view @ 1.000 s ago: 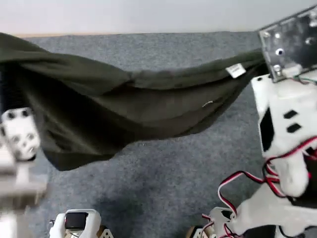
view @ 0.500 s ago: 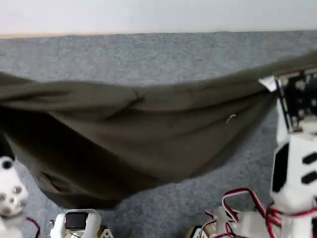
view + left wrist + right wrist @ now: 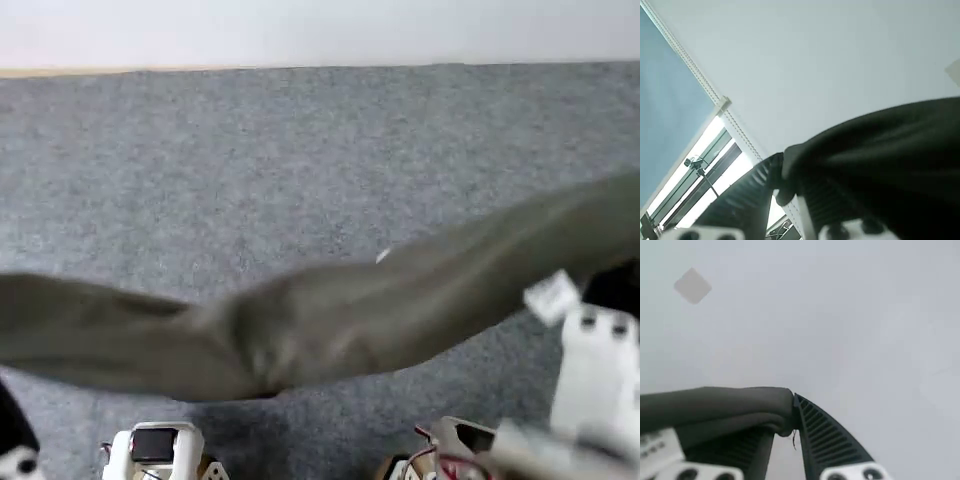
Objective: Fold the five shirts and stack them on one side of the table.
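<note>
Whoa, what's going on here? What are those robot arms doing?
The left claw pinches one end of a dark green shirt, and the right claw pinches the other end. Between them the shirt hangs stretched out in the air over the grey table, close to the arms' side. It is not folded yet.

White arm (image 3: pixel 600 370) — blk ribbed fingers (image 3: pixel 825 440) w/ screws (image 3: pixel 867 473).

The high camera looks steeply down over the grey bench (image 3: pixel 300 150) from above the arm bases (image 3: pixel 152 452). Both wrist cameras tilt up at the ceiling (image 3: pixel 840 60), close behind their fingers (image 3: pixel 827 437). All three views share the shirt (image 3: pixel 330 325).
</note>
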Robot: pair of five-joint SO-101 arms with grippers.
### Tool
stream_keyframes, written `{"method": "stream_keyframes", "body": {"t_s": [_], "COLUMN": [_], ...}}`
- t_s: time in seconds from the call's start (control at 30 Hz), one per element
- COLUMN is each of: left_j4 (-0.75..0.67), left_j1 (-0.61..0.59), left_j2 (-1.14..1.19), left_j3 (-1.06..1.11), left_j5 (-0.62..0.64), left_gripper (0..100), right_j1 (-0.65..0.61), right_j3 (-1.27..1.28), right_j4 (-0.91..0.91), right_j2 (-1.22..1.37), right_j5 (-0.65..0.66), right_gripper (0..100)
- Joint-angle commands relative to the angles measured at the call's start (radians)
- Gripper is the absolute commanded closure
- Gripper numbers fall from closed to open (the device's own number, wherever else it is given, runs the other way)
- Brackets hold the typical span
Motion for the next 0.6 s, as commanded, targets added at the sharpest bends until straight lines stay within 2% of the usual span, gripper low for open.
{"method": "stream_keyframes", "body": {"t_s": [0.0,0.27,0.4,0.57], "left_j4": [0.002,0.003,0.0,-0.002], "left_j1": [-0.002,-0.087,-0.091,-0.092], "left_j2": [-0.017,-0.026,-0.026,-0.026], "left_j3": [-0.016,0.022,0.134,0.369], "left_j5": [-0.008,-0.025,-0.028,-0.028], "left_gripper": [100,100,100,100], "right_j1": [0.01,0.01,0.008,0.004], "right_j3": [0.0,0.051,0.229,0.582], "right_j4": [0.038,0.038,0.036,0.013], "right_j2": [-0.027,-0.031,-0.027,-0.027], "right_j5": [0.044,0.049,0.048,0.044], "right_gripper": [99.0,99.0,99.0,98.9]}}
